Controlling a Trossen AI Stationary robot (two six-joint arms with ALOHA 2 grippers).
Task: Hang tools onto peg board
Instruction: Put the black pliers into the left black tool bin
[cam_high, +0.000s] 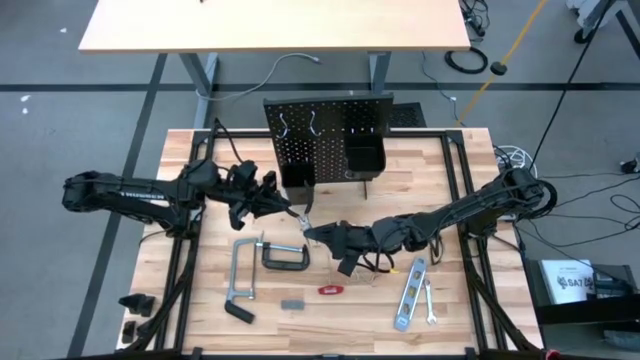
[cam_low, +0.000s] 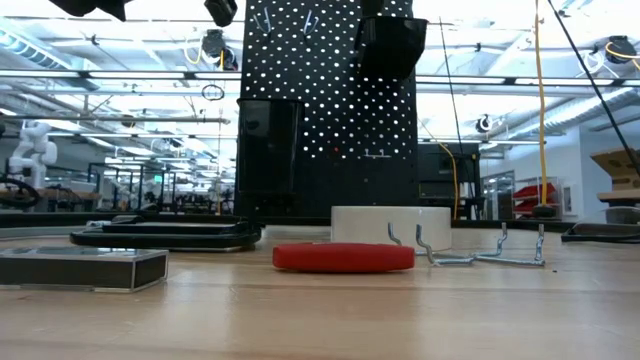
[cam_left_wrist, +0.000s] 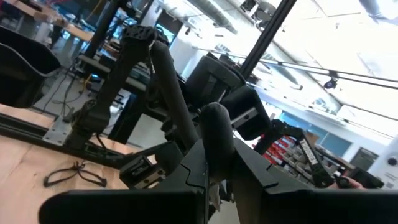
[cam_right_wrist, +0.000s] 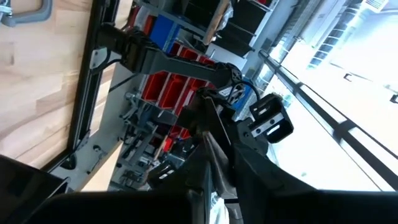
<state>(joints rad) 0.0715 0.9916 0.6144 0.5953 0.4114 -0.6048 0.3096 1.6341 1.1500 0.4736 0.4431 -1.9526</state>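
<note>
Both arms meet over the middle of the table (cam_high: 200, 150), just in front of the peg board (cam_high: 325, 130). The left gripper (cam_high: 290, 208) comes in from the left and the right gripper (cam_high: 312, 233) from the right, tips close together, with a small silvery tool (cam_high: 303, 221) between them. It is too small to name from overhead. In both wrist views each pair of jaws looks closed, fingers pressed together on something thin, so my guess is a hand-over or a shared hold on that one piece. I cannot tell which gripper really carries it.

The board stands upright at the back of the table, directly beyond the two tips, its hooks and bins facing them. So the coming move runs straight from the tips toward the board, and both arms are about equally near. The tool's long axis seems to run roughly toward the board, though that is a weak reading.

The rest still lies flat, nearer the front edge: hacksaw and C-clamp (cam_high: 285, 257) left of centre, red tool (cam_high: 332, 290) in the middle, level (cam_high: 410, 295) and wrench (cam_high: 430, 302) to the right. None of those hangs yet.
</note>
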